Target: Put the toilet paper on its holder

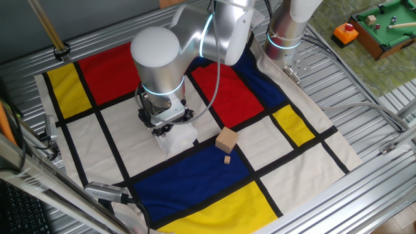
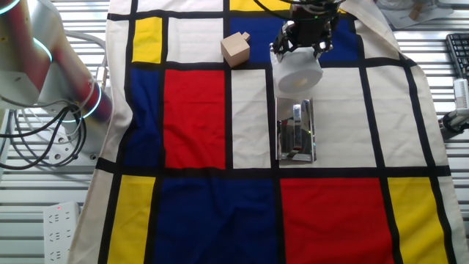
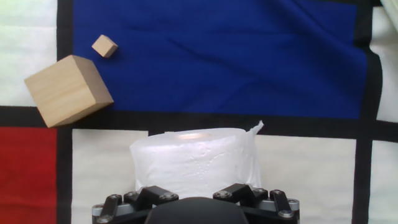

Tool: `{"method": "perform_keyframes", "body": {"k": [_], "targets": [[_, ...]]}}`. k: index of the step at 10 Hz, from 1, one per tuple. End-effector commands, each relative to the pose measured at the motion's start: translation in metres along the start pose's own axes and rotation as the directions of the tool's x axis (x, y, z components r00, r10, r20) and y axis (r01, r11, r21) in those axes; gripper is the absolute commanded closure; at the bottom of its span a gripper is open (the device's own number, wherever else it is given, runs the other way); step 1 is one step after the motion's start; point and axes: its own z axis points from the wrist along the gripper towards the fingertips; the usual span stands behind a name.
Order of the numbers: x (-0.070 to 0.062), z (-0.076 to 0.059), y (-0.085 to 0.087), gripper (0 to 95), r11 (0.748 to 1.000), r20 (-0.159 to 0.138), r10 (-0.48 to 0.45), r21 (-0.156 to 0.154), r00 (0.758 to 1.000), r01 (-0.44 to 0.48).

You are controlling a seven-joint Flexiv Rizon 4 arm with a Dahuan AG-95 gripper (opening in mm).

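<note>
In the other fixed view, a large wooden cube (image 2: 235,49) with a small wooden cube (image 2: 247,35) just beside it sits on the colour-block cloth (image 2: 194,117), left of everything else. Next comes the gripper (image 2: 297,59), clamped on the toilet paper (image 2: 297,75) over a white panel. The holder (image 2: 295,132) lies on that white panel just beside the roll, apart from it.

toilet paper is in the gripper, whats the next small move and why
Probably lift the toilet paper a little, then carry it toward the holder. The gripper seems closed on the roll, which sits low just beside the holder's base plate, not yet over its rod.
</note>
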Motion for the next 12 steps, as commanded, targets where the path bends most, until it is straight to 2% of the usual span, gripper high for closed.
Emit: {"method": "perform_keyframes", "body": {"k": [1, 12], "targets": [[0.001, 0.002, -0.002, 95.0, 1.0, -0.003, 0.008, -0.001, 1.0, -0.008], [0.015, 0.007, 0.0, 95.0, 0.997, 0.002, 0.076, -0.003, 0.997, -0.076]]}}
